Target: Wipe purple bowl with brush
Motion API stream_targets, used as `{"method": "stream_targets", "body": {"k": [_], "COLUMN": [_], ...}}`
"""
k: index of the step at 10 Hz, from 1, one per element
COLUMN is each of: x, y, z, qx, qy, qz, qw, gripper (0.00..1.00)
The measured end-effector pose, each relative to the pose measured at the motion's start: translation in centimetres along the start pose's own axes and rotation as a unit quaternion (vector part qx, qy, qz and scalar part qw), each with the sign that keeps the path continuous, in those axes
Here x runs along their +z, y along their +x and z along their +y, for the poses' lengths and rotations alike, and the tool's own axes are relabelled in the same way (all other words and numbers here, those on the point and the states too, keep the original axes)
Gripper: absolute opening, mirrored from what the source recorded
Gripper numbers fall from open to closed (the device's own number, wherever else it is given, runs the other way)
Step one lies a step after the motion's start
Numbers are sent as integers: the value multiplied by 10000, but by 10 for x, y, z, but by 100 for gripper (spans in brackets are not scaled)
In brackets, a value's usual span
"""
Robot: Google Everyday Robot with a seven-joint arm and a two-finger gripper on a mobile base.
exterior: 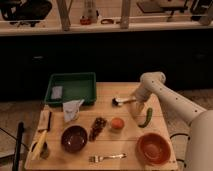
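Note:
The purple bowl [74, 138] sits upright near the front left of the wooden table [127, 137], dark maroon with a reddish-brown inside. The brush [121, 101] lies flat at the back middle of the table, its dark head pointing left and its white handle running right. My gripper [135, 102] is low over the right end of the brush handle, at the end of the white arm that reaches in from the right. The gripper is well to the right of and behind the purple bowl.
A green tray [75, 80] holding a small grey item stands at the back left. A white crumpled cloth [72, 109], dark grapes [98, 128], an orange fruit [117, 123], a green vegetable [146, 117], a silver fork [106, 157] and the larger orange bowl [153, 148] lie around the table.

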Motion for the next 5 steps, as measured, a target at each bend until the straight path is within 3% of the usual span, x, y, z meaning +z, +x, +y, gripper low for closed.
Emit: {"method": "stream_targets", "body": {"k": [3,5], "x": [11,18], "y": [4,7], "z": [-10,-14], "qx": [-37,-44], "qy": [19,-19], "qz": [29,63], "qw": [10000,10000], "gripper": [80,69]}}
